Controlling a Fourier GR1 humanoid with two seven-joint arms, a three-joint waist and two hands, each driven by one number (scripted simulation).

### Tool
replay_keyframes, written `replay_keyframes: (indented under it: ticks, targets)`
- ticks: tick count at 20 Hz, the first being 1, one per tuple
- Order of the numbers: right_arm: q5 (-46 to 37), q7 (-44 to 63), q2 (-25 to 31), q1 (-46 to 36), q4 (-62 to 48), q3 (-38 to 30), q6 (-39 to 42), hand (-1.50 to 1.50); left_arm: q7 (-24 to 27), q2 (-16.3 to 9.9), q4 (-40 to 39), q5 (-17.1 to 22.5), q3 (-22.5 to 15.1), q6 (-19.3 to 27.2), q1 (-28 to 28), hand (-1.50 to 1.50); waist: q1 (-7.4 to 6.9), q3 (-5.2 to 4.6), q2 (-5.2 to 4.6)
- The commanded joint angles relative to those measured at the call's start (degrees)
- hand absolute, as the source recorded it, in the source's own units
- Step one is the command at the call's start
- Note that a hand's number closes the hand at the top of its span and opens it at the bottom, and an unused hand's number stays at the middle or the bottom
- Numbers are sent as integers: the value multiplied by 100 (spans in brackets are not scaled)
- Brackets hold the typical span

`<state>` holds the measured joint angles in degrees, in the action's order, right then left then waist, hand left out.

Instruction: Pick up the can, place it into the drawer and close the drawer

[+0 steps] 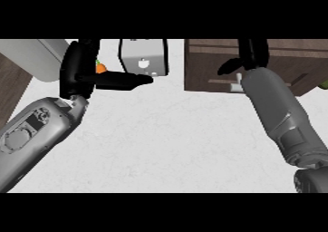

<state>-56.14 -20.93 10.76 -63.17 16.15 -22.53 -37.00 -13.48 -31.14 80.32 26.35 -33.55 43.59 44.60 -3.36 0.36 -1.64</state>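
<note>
- Head view: my right hand (242,60) reaches over the brown drawer (260,63); whether it grasps anything, I cannot tell.
- I see no can; possibly it is hidden.
- Left hand (93,77) rests released, fingers straight.
- I'd push the drawer squarely.

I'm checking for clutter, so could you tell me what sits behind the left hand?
Behind the left hand a small orange object peeks out, mostly covered, so its identity is unclear. A grey appliance stands just beyond the thumb. Anything else there is hidden.
</note>
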Motion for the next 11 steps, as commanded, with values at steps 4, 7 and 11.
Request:
replay_keyframes:
  ticks: [4,7,11]
  targets:
    - [1385,-517,-478,-452,308,-1082,479,-150,117,-114,154,-73,5,-35,-475,-150,-49,-16,74]
    - [1757,-627,-474,-509,303,-1352,920,-150,76,-59,179,-134,74,98,-535,-150,70,-23,106]
    - [1906,-663,-467,-619,156,-1470,971,-150,-31,-233,516,-72,266,-132,-592,-150,12,-27,83]
